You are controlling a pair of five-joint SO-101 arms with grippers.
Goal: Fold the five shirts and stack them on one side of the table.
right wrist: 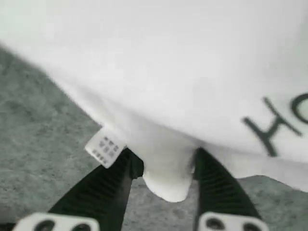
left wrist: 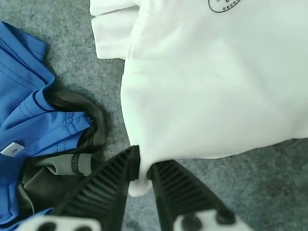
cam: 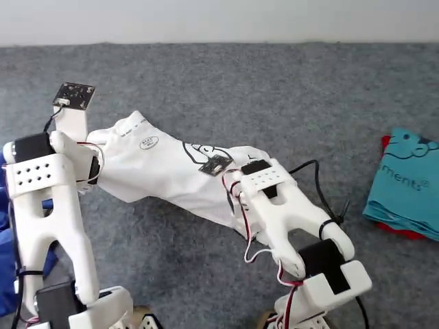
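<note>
Stack (cam: 405, 184) at right: teal on red, looks done | left gripper (left wrist: 143, 175) clamped and right gripper (right wrist: 163, 179) closing on white shirt (cam: 164, 171), not folded yet | blue shirt (left wrist: 29, 110) waits at left

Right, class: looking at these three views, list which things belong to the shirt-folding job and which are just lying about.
Belongs to the job:
white shirt, pinched by the left gripper, the right gripper closing on it
teal shirt, folded on top of a red shirt
blue shirt, with a grey shirt bunched against it

Just lying about:
nothing
</note>
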